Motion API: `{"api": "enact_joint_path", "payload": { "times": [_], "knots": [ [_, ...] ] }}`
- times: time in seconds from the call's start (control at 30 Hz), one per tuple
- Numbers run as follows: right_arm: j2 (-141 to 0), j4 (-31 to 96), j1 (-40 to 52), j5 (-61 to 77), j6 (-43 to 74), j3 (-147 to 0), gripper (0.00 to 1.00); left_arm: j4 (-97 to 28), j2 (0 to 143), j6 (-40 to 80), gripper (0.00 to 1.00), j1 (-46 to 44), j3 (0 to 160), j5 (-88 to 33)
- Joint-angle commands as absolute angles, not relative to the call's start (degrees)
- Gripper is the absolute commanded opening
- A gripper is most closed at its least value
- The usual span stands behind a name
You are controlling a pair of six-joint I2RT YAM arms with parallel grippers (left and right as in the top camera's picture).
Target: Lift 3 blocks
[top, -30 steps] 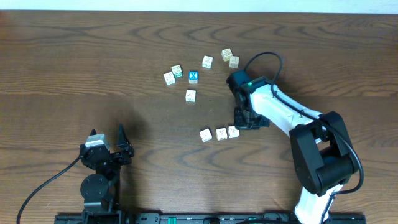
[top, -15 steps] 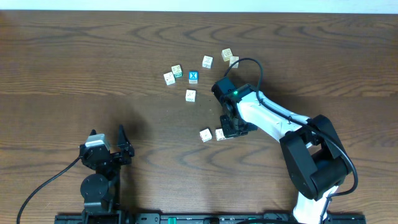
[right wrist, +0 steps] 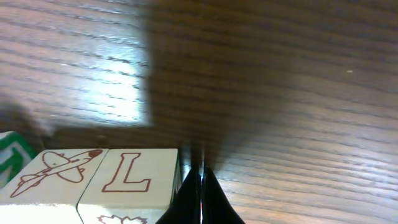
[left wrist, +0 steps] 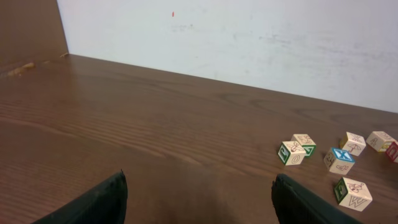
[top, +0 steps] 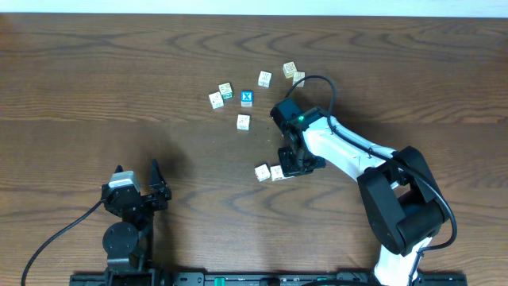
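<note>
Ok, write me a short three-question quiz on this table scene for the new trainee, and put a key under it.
1. True or false: the right gripper is shut with nothing between its fingers.
2. Which letter shows on the cream block right beside that gripper? A) X B) L C) W
3. Fill in: farther up the table, the block with a white X has a ____ top face.
Key: 1 true; 2 B; 3 blue.

2 blocks (right wrist: 129,179) cut by bottom edge.
</note>
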State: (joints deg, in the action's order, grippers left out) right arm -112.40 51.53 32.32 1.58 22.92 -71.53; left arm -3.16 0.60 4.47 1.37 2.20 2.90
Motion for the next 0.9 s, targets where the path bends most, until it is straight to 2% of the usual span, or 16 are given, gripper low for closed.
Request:
{"api": "enact_joint_path", "payload": {
  "times": [0.0,0.53,0.87],
  "knots": [
    [-112.62,51.33,32.75,3.57,22.20,-71.18,0.01,-4.01,0.34,4.10,0.75,1.58,0.23,2.57],
    [-112.62,50.00,37.10,5.98,22.70,-71.18,0.01,-4.01,0.34,4.10,0.75,1.58,0.23,2.57],
    [-112.62,51.27,36.56,0.40,26.33,-71.18,0.01,-4.01,0.34,4.10,0.75,1.58,0.23,2.57]
  ]
}}
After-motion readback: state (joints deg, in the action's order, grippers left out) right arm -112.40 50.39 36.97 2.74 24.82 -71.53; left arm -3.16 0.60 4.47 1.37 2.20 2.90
